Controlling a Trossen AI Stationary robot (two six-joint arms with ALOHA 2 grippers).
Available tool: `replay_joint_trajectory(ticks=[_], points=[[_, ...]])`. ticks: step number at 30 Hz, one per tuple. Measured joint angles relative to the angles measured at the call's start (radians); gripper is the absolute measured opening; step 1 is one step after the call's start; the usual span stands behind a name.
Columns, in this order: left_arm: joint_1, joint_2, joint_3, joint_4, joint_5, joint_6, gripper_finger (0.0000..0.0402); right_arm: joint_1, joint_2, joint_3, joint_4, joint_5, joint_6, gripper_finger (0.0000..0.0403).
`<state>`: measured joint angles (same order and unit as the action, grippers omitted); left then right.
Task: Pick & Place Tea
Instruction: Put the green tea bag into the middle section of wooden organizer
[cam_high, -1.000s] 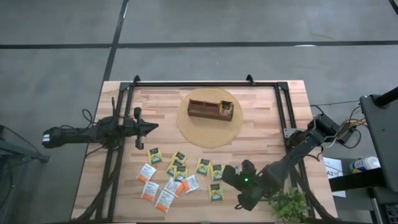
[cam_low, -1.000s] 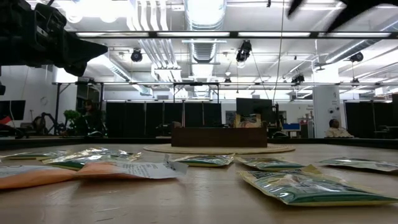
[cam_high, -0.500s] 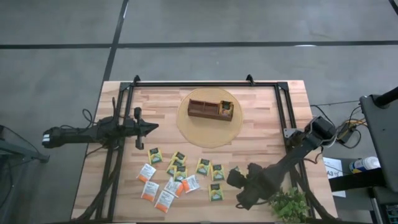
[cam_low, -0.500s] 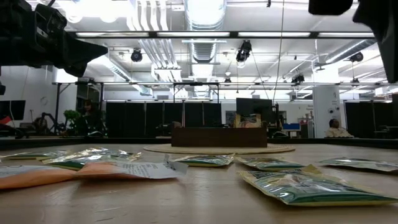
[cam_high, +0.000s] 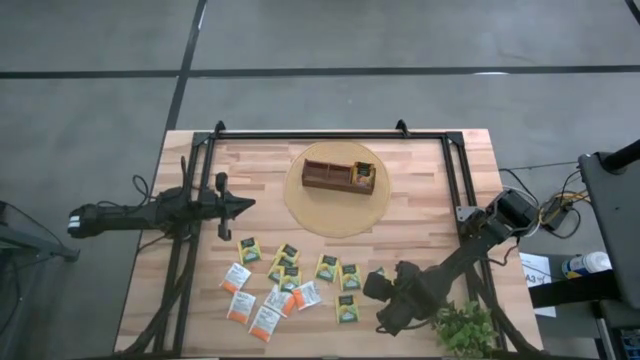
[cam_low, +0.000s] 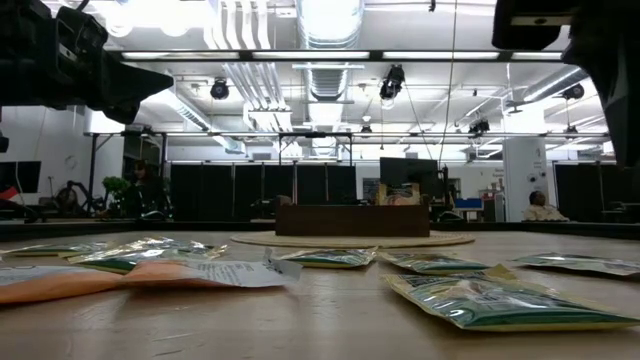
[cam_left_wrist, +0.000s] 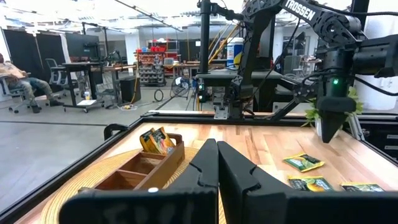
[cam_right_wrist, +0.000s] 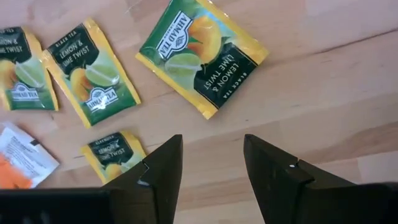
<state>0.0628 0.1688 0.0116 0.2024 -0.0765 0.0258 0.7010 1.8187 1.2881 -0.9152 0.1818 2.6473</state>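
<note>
Several flat tea packets (cam_high: 290, 280), yellow-green or white-and-orange, lie scattered on the near half of the wooden table. The brown wooden tray (cam_high: 338, 176) stands on a round mat (cam_high: 300, 205) at the far middle, with a few packets upright in one end compartment (cam_left_wrist: 155, 140). My right gripper (cam_right_wrist: 211, 168) hangs open above the table near the right of the packets, pointing down; a yellow-green packet (cam_right_wrist: 202, 56) lies flat just beyond its fingertips. My left gripper (cam_left_wrist: 217, 168) is shut and level at the table's left, holding nothing.
A small green plant (cam_high: 465, 330) stands at the near right corner beside my right arm. Black metal frame rails (cam_high: 330, 133) run along the far, left and right sides of the table. Bare wood lies between the mat and the packets.
My right gripper has tipped from slanting to pointing nearly straight down and has sunk a little toward the packets at the near right, its fingers staying open. The packets have kept their places.
</note>
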Motion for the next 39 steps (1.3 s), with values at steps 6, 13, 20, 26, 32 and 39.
replay_joint_trajectory(ticks=[6, 13, 20, 26, 32, 39], points=[[0.0, 0.0, 0.0, -0.002, 0.0, 0.0, 0.0, -0.019, 0.0, -0.002, -0.032, -0.004, -0.038, 0.0169], [0.0, 0.0, 0.0, -0.002, 0.0, 0.0, 0.0, -0.07, 0.015, -0.001, -0.073, -0.129, -0.09, 0.0169], [0.0, 0.0, 0.0, -0.012, 0.0, 0.0, 0.0, -0.089, 0.108, 0.035, -0.05, -0.243, -0.078, 0.0169], [0.0, 0.001, 0.0, -0.012, 0.0, 0.0, 0.0, -0.097, 0.161, 0.082, -0.047, -0.244, -0.018, 0.0169], [0.0, 0.0, 0.0, -0.018, 0.0, 0.0, 0.0, -0.105, 0.179, 0.095, -0.048, -0.238, 0.002, 0.0169], [0.0, 0.0, 0.0, -0.02, 0.0, 0.0, 0.0, -0.104, 0.151, 0.093, -0.112, -0.224, 0.01, 0.0169]])
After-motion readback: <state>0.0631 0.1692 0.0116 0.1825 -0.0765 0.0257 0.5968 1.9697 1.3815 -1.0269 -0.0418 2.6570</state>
